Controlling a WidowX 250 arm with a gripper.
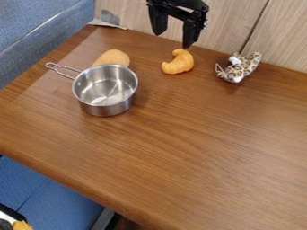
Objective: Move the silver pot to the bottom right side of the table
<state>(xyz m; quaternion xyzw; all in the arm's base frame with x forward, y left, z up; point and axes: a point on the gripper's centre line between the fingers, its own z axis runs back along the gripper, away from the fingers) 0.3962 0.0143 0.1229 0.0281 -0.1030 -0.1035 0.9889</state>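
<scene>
There is one claw, and it hangs open over the far side of the one desk, with its two fingers apart and nothing between them. There is one silver pot, and it stands upright on the upper left part of the desk, its one handle pointing to the upper left. Behind the pot lies one brown bread roll. To the right there are one croissant and one spotted toy

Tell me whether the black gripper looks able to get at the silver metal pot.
Likely yes: the black gripper hangs with its jaws open, and nothing lies in or over the silver metal pot.
</scene>
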